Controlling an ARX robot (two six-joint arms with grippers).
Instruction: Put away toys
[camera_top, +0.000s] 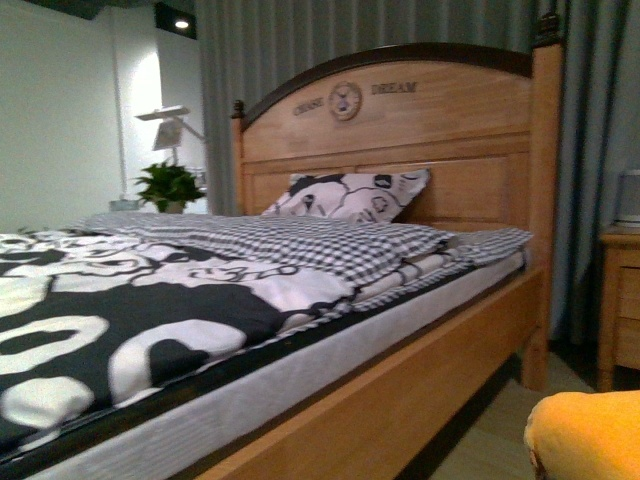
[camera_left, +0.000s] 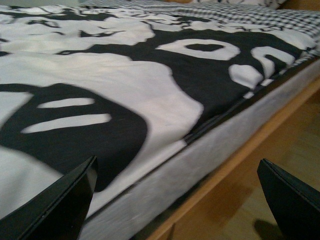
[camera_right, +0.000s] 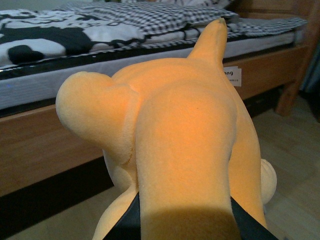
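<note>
Front view: the small orange-yellow plush animal just pokes into the lower right corner. It's down low beside the wooden bed with its black-and-white patterned duvet, not on it.

Left wrist view: the left arm's fingers are spread wide with nothing between them, over the bed's edge.

Right wrist view: the right arm's fingers pinch the plush from both sides, and a white paper tag shows at its far side.

My worry is that it's soft and squishy, so the pinch could slide off. It could also snag the bed frame if it's carried too close.
</note>
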